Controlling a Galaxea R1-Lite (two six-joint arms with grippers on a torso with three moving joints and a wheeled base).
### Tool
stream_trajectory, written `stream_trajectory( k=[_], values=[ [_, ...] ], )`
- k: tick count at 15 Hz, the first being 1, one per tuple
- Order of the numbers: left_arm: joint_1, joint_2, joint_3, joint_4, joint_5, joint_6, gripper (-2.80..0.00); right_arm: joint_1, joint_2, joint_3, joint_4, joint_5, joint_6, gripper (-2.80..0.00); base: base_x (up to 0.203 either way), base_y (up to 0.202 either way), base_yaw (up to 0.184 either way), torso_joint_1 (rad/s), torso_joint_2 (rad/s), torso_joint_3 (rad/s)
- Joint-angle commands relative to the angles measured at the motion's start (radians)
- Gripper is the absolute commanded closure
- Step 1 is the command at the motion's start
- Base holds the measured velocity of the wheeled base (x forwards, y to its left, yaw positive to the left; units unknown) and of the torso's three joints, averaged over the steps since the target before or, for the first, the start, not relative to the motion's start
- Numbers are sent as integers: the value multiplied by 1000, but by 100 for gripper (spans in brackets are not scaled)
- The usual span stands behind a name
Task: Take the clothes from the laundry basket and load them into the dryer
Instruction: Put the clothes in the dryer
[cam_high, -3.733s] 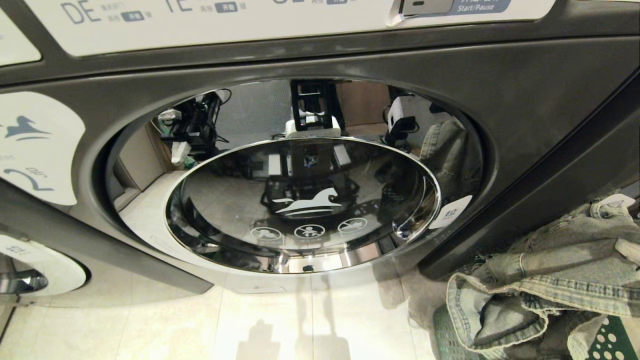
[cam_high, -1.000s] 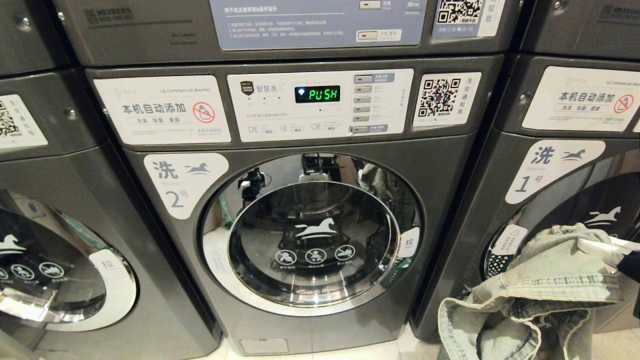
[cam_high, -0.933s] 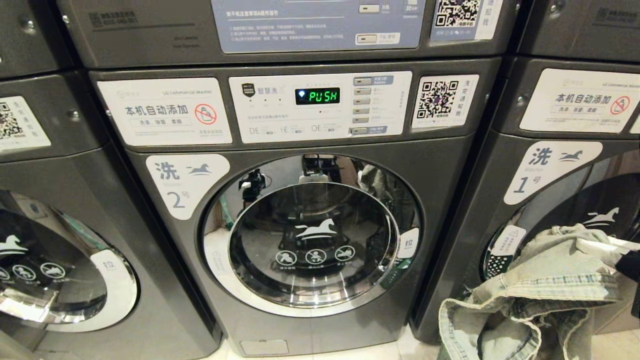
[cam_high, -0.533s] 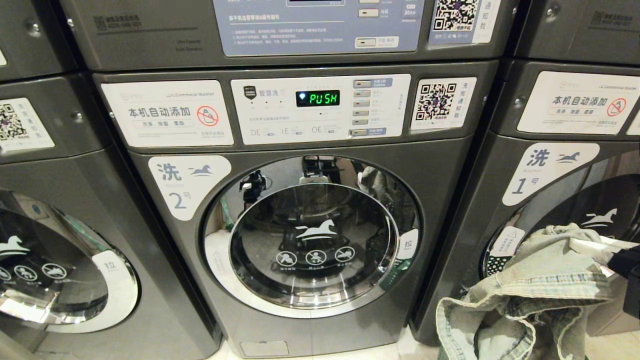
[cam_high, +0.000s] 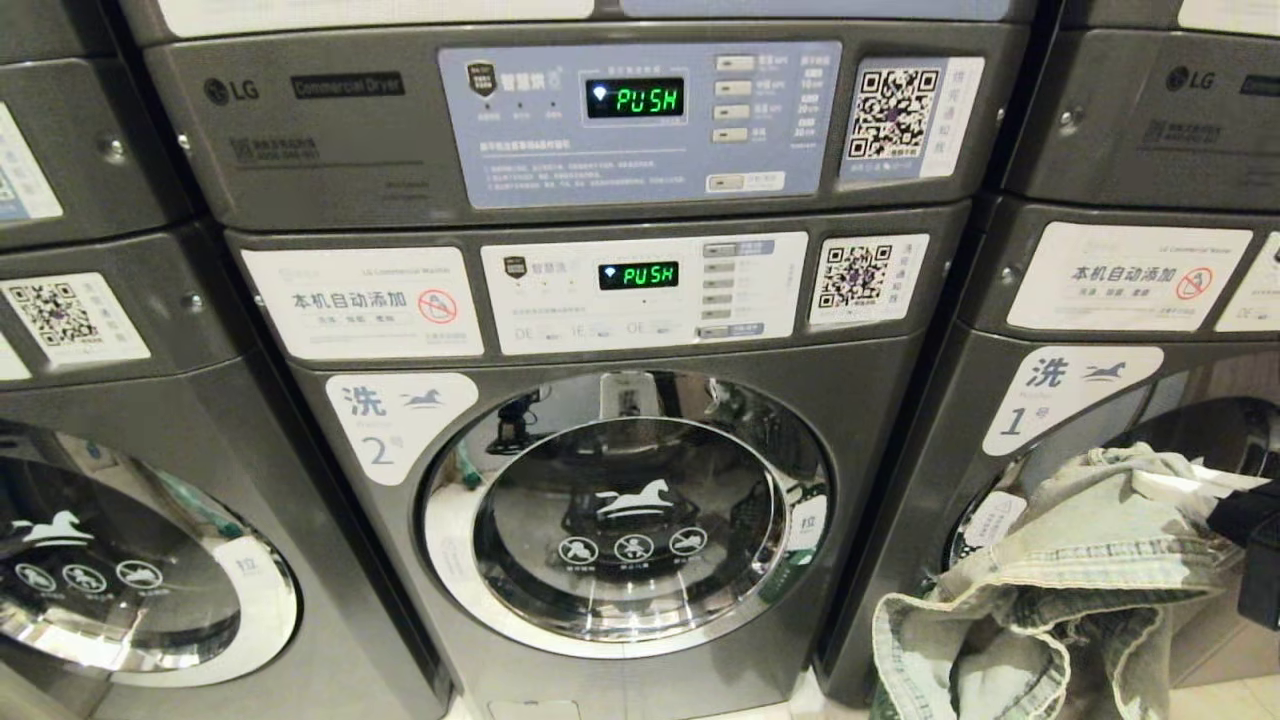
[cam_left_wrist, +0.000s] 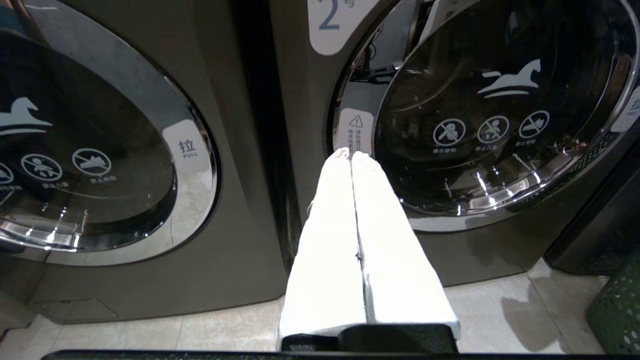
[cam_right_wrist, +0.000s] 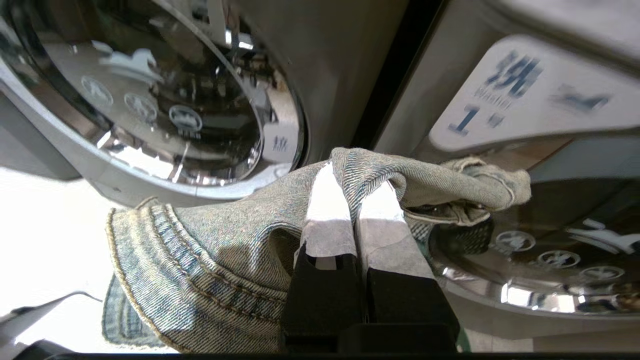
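Dryer (cam_high: 640, 120) panel has come into your head view above washer 2 (cam_high: 625, 510), since the camera rose. The denim garment (cam_high: 1060, 580) hangs low right, before washer 1 (cam_high: 1075, 390). Your right end effector (cam_right_wrist: 352, 200) pinches its fold; the left end effector (cam_left_wrist: 350, 155) sits pressed together, empty. Loading remains ahead.

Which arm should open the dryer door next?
Left. The left gripper is shut and empty, low before washer 2; the right gripper is clamped on the denim garment.
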Motion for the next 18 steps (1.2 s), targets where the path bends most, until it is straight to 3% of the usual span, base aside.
stream_trajectory(
  k=[1,10,18],
  values=[
    [0,0,2,0,0,0,0,0,15,-23,-2,1,-2,0,0,0,0,192,-474,-303],
    [0,0,2,-2,3,-11,0,0,63,-82,-5,1,-6,0,0,0,0,216,-508,-292],
    [0,0,2,-2,8,-37,0,0,145,-82,-120,3,-54,0,0,0,0,259,-571,-315]
  ],
)
